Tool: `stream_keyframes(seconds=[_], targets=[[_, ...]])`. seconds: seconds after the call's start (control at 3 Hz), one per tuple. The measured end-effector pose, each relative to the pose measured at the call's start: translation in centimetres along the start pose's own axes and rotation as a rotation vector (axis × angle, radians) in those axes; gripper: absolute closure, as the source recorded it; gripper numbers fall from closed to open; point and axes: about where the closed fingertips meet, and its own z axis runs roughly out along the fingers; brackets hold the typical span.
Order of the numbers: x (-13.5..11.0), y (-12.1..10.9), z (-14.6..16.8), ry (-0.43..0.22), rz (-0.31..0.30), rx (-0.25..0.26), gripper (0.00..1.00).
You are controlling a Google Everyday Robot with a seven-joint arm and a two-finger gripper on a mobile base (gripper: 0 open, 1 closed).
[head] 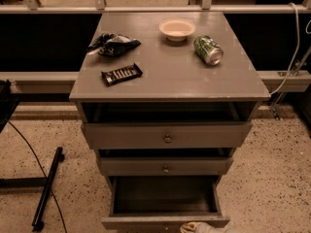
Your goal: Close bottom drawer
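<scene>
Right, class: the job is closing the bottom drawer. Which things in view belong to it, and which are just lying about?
For the job: bottom drawer, pulled out; gripper, at the picture's lower edge by the drawer's front.

Lying about, on the cabinet top: bowl; green can on its side; snack bar; crumpled bag.

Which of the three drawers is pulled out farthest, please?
The bottom drawer, alone showing its whole dark inside; the gripper is at its front panel.

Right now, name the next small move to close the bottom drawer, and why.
Probably press the gripper forward against the front of the grey-brown wooden bottom drawer: it stands pulled far out, dark inside exposed, with the gripper low at its front panel.
</scene>
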Motion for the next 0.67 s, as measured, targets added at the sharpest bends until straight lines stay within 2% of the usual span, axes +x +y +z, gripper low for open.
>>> stream_keyframes(seconds=[0.33,0.67], targets=[[-0.3,-3.0,1.1,-0.023,0.002,0.075,1.0],[-0.2,-5.9,2.8,-0.048,0.0,0.094,1.0]])
